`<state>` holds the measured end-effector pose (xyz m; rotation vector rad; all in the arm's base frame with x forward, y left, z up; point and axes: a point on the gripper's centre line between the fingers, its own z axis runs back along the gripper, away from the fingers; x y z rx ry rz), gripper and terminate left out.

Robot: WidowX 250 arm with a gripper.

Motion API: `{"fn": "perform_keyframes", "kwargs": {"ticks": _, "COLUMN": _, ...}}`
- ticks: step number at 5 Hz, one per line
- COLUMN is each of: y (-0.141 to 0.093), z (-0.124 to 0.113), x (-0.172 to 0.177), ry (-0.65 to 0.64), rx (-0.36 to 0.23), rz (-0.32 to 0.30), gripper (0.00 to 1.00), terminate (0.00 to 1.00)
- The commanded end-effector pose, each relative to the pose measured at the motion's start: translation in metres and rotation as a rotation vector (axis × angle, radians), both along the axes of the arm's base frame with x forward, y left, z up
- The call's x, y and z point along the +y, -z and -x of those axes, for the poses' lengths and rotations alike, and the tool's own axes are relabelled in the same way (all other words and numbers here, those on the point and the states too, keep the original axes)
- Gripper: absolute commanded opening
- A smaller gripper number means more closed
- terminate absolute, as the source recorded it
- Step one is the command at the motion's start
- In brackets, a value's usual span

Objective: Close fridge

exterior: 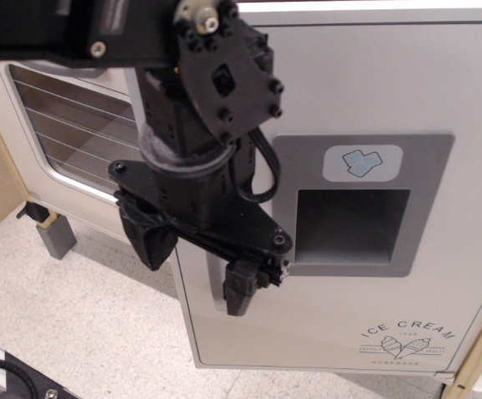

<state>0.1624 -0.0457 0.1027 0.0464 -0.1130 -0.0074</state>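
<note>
Black robot gripper (pixel 195 270), fingers spread apart, is hanging against the pale-grey toy fridge door (pixel 457 75) showing its dark recessed dispenser panel (pixel 353 224).

Bright, even overhead light, soft shadows, sharp focus, slight blur at the edges.

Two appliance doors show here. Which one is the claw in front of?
The claw hangs in front of the pale-grey fridge door, the one with the dark dispenser panel and ICE CREAM logo, not the windowed oven door.
</note>
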Motion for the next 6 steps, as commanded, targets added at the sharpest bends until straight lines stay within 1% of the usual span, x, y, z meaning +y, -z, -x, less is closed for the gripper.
{"fn": "perform_keyframes", "kwargs": {"ticks": 1, "y": 0.000, "z": 0.000, "x": 0.000, "ry": 0.000, "rx": 0.000, "rz": 0.000, "gripper": 1.00, "terminate": 0.00}}
{"fn": "perform_keyframes", "kwargs": {"ticks": 2, "y": -0.004, "z": -0.020, "x": 0.022, "ry": -0.022, "rx": -0.100, "rz": -0.006, "gripper": 1.00, "terminate": 0.00}}
{"fn": "perform_keyframes", "kwargs": {"ticks": 3, "y": -0.018, "z": -0.039, "x": 0.037, "ry": -0.088, "rx": -0.170, "rz": -0.005, "gripper": 1.00, "terminate": 0.00}}
{"fn": "perform_keyframes", "kwargs": {"ticks": 4, "y": -0.030, "z": -0.057, "x": 0.048, "ry": -0.138, "rx": -0.204, "rz": 0.005, "gripper": 1.00, "terminate": 0.00}}
{"fn": "perform_keyframes", "kwargs": {"ticks": 5, "y": -0.031, "z": -0.071, "x": 0.052, "ry": -0.171, "rx": -0.240, "rz": 0.021, "gripper": 1.00, "terminate": 0.00}}
{"fn": "perform_keyframes", "kwargs": {"ticks": 6, "y": -0.029, "z": -0.085, "x": 0.052, "ry": -0.177, "rx": -0.270, "rz": 0.010, "gripper": 1.00, "terminate": 0.00}}
